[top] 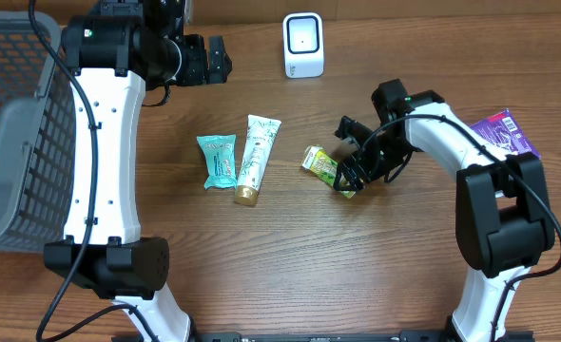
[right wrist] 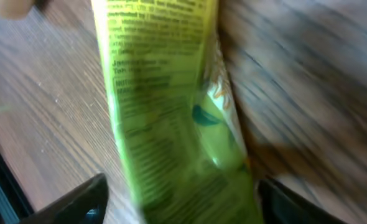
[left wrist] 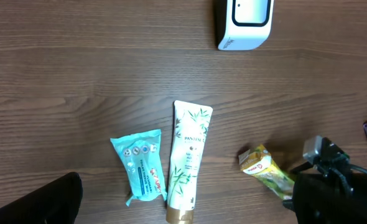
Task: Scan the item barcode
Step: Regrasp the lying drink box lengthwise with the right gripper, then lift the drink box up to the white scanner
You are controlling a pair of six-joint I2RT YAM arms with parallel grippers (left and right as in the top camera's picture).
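Your right gripper [top: 351, 179] straddles the near-right end of the green packet [top: 319, 162], which lies flat on the table [top: 290, 271], right of centre. Its fingers [right wrist: 78, 200] flank the packet, but they do not pinch it yet. Close squarely across the width so it won't swivel, and keep off the tube [top: 255, 157] to its left. Then lift and turn the printed code toward the white scanner [top: 303, 45] at the far edge. Your left gripper [top: 212, 60] hangs spread and empty, far left.

left hand [top: 221, 59] raised and spread wide; right hand [top: 350, 169] low, spread partway.
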